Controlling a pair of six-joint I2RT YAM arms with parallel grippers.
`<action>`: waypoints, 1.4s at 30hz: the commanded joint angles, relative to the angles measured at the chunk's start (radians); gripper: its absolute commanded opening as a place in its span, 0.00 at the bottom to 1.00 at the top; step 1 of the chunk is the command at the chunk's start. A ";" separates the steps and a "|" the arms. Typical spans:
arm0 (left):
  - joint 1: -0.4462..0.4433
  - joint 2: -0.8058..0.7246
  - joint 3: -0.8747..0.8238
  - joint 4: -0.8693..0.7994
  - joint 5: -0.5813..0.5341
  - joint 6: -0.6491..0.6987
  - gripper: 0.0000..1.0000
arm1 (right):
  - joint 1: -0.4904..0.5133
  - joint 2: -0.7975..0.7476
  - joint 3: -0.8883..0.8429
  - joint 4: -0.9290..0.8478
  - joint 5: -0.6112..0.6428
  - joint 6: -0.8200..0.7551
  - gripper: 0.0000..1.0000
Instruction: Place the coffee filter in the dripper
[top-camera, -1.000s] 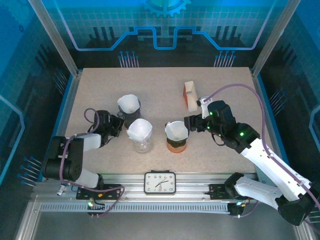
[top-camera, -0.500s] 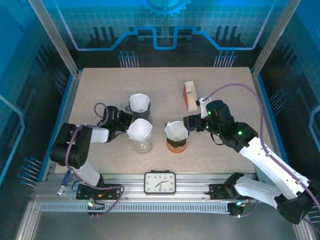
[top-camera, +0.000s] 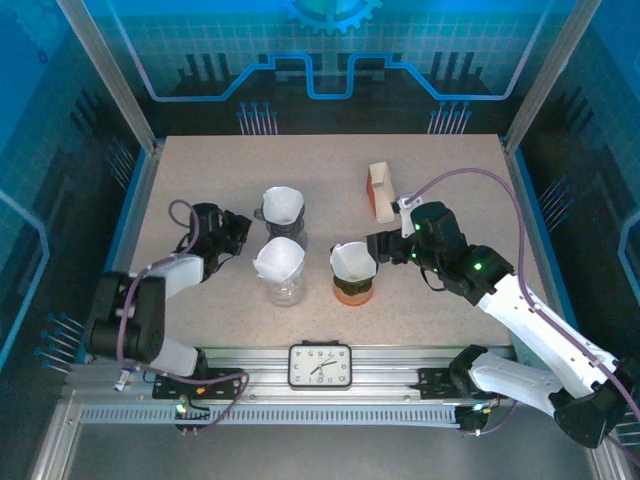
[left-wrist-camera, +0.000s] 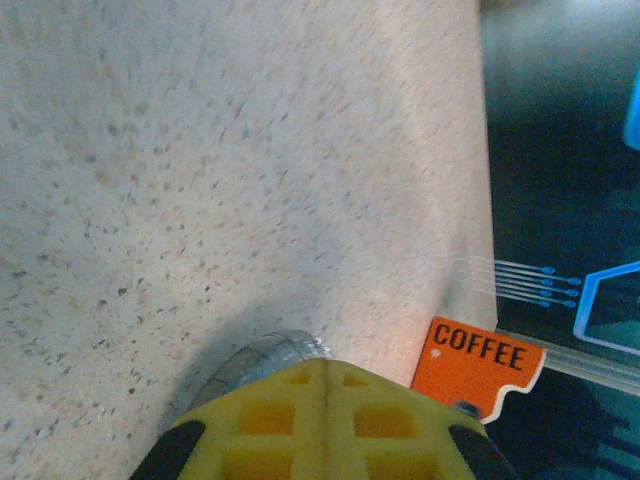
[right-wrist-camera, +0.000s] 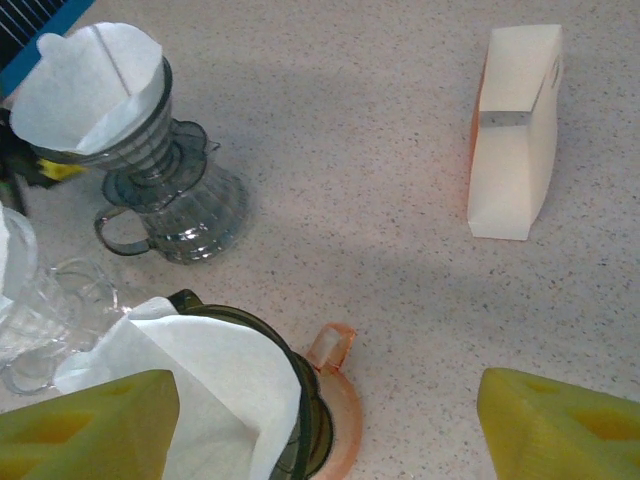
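Sitting: white paper cone filter (right-wrist-camera: 215, 365) in dark green dripper (right-wrist-camera: 338, 352) | left gripper (top-camera: 237, 229) together | right gripper (top-camera: 378, 245) apart

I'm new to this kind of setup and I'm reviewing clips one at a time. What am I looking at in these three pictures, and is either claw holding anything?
These are two small robot arms bolted at the near edge of a speckled table. The wide picture comes from a fixed camera above and behind them. The other two come from a camera on each wrist, so the yellow fingers at the bottom edge belong to that arm.

Three coffee drippers stand on the table, each with a white paper filter in it: a grey dripper, a clear glass dripper and a dark green dripper. Behind them is a filter box marked COFFEE. A clock sits on the front rail.

The left gripper is shut, left of the grey dripper, with nothing seen between its fingers. The right gripper is open beside the dark green dripper and holds nothing.
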 joint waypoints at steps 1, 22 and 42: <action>0.007 -0.129 0.054 -0.223 -0.098 0.148 0.10 | -0.001 -0.020 -0.022 0.049 0.051 0.013 1.00; 0.007 -0.132 0.105 -0.189 -0.572 0.974 0.99 | -0.004 -0.038 -0.104 0.159 0.208 0.003 1.00; 0.023 0.010 -0.102 0.248 -0.440 1.135 0.99 | -0.103 0.007 -0.140 0.222 0.295 0.063 1.00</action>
